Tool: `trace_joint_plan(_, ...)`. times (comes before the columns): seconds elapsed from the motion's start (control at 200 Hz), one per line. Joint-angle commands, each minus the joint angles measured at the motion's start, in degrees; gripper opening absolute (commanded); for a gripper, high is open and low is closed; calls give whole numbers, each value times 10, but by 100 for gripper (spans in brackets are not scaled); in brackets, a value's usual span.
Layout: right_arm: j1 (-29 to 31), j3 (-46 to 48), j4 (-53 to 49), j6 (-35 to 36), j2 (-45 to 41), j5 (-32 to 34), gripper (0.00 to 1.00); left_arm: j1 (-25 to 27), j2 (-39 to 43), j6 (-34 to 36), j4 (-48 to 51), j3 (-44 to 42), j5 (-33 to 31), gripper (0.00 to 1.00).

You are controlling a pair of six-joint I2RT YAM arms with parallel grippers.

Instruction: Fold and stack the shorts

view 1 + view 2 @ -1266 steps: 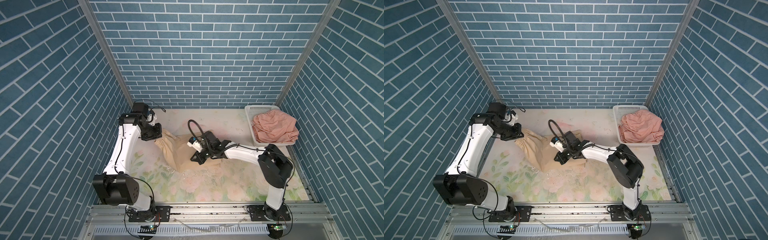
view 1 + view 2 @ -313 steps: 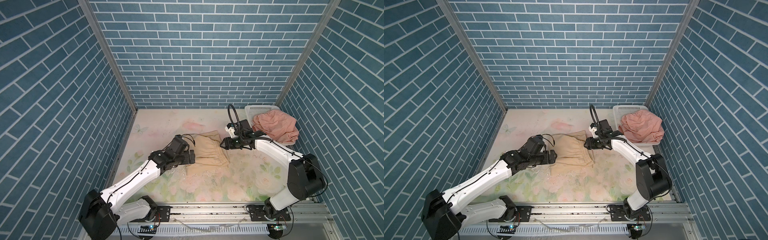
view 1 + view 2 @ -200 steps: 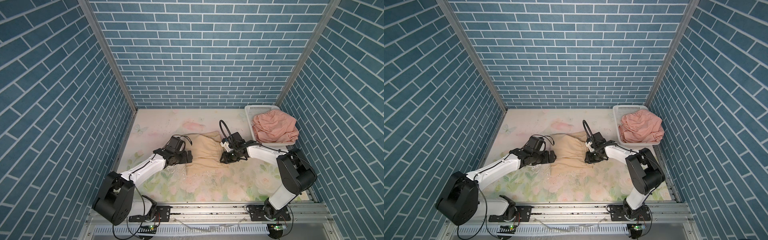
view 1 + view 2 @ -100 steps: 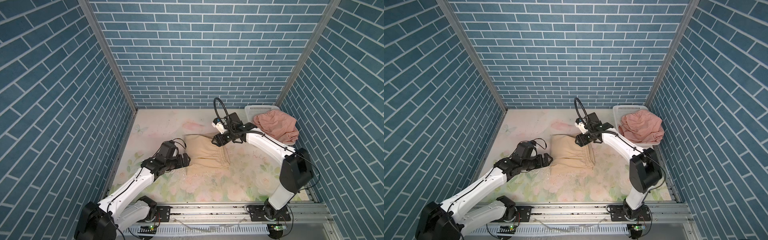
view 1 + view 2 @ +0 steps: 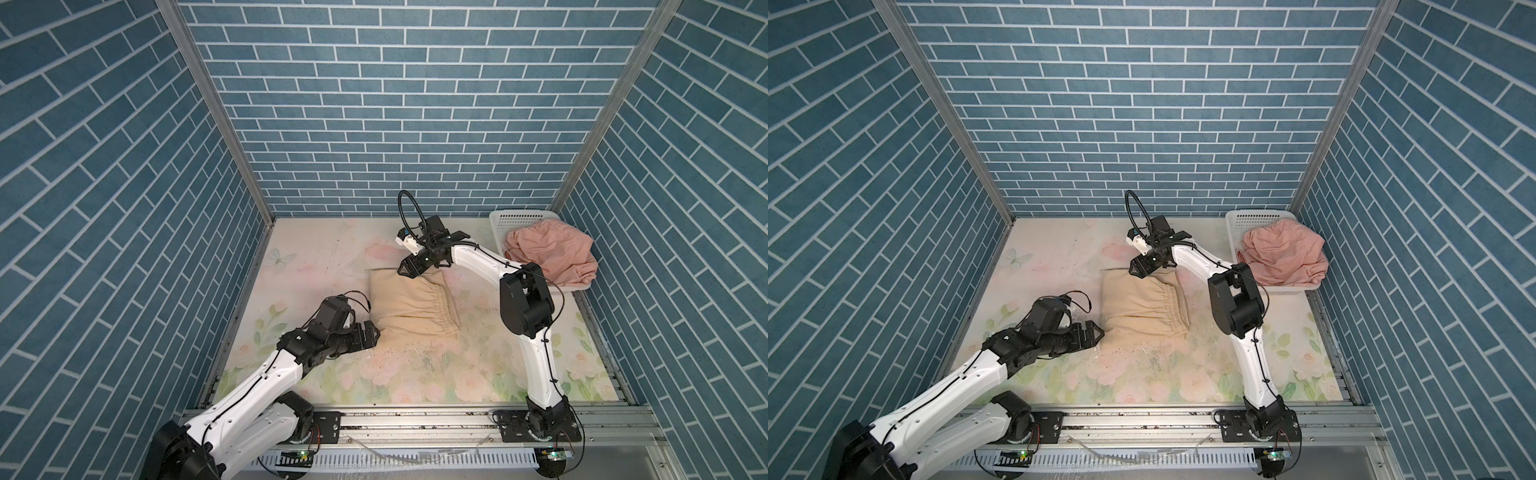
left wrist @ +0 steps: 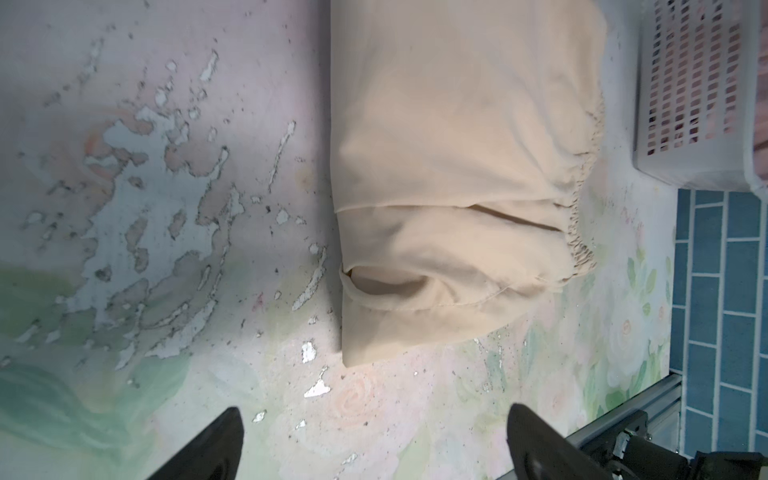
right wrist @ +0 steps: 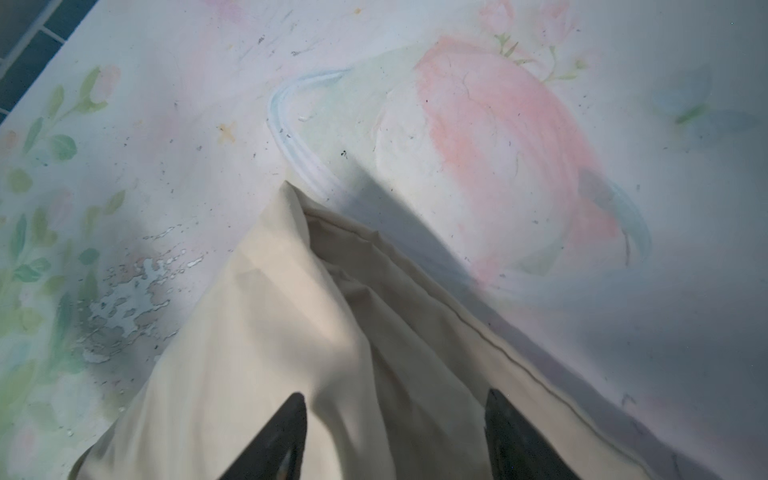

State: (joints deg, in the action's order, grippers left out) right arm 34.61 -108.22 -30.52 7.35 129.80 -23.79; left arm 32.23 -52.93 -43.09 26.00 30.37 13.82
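Both empty and spread wide: left gripper (image 5: 375,332) just beside folded beige shorts (image 5: 409,305) at desk (image 5: 316,257) centre, right gripper (image 5: 402,271) over their far edge; pink shorts (image 5: 548,253) in basket (image 5: 519,216), far-right corner.

The pink shorts (image 5: 548,253) fill the basket (image 5: 519,217); its floor is hidden.

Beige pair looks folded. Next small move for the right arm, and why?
Probably lower the right gripper onto the beige shorts' far edge and adjust the uneven layers there. Its jaws stand open over the folded pair's far edge, gripping nothing; the pink shorts lie bunched in the basket, unfolded. The left gripper is open too, beside the near corner.
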Motion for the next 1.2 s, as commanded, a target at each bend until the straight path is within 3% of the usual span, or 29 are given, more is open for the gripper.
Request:
trace_joint_plan(0.0, 1, -30, -31, 38, 32, 5, 69, 15, -5, -15, -30, -14, -5, 100)
trace_joint_plan(0.215, -5, -35, -40, 1, 52, 94, 66, 23, -23, -26, -60, -40, 3, 100)
trace_joint_plan(0.32, -24, 3, -28, -31, 35, 98, 65, 23, -27, -21, -58, -35, -3, 100)
trace_joint_plan(0.65, -62, 292, 100, -211, -153, 125, 62, 21, -22, 3, -26, -1, -11, 100)
trace_joint_plan(0.765, -62, 370, 106, -238, -236, 129, 62, 17, -29, 27, 8, 30, -21, 100)
trace_joint_plan(0.97, -54, 360, -6, -205, -344, 204, 65, -14, -39, 91, 90, 106, -34, 100)
trace_joint_plan(1.09, -23, 330, -89, -147, -379, 270, 67, -40, -33, 126, 126, 143, -39, 100)
trace_joint_plan(1.195, 18, 325, -121, -74, -394, 268, 68, -62, -24, 144, 153, 162, -32, 100)
